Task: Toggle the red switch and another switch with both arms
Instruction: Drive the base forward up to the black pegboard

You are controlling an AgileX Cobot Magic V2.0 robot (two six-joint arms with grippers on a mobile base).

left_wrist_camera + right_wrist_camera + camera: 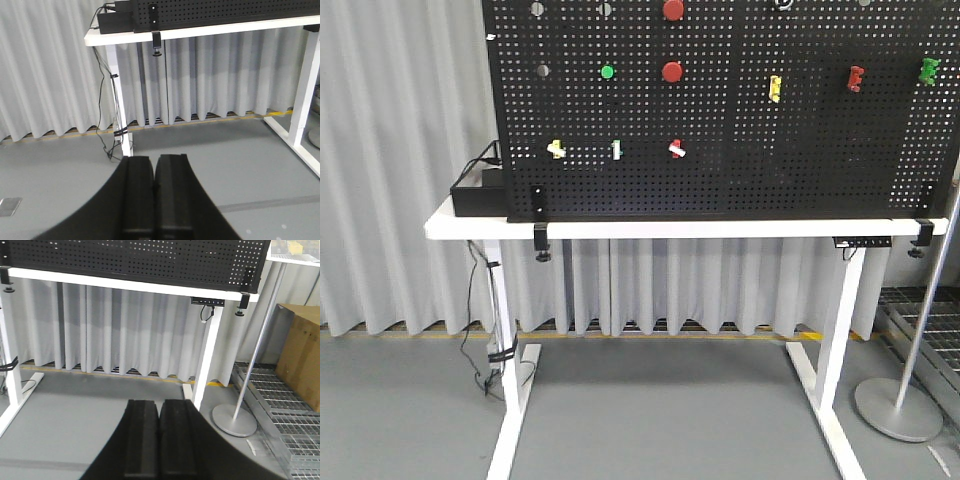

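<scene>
The red switch (676,149), a small toggle with a red base and white tip, sits low on the black pegboard (740,110) in the front view. The other switch (557,149), pale yellow with a white lever, is in the same row to its left. Neither gripper appears in the front view. In the left wrist view my left gripper (154,162) is shut with nothing in it, low over the grey floor and well short of the table. My right gripper (158,405) is likewise shut and empty. Neither wrist view shows the switches.
A green-based white toggle (617,150) stands between the two switches. Round red buttons (672,71), a green button (607,72) and bigger yellow (775,88), red (856,78) and green (928,71) switches sit higher. A white table (680,228) carries the board; a pole stand (898,405) and cardboard box (300,355) stand right.
</scene>
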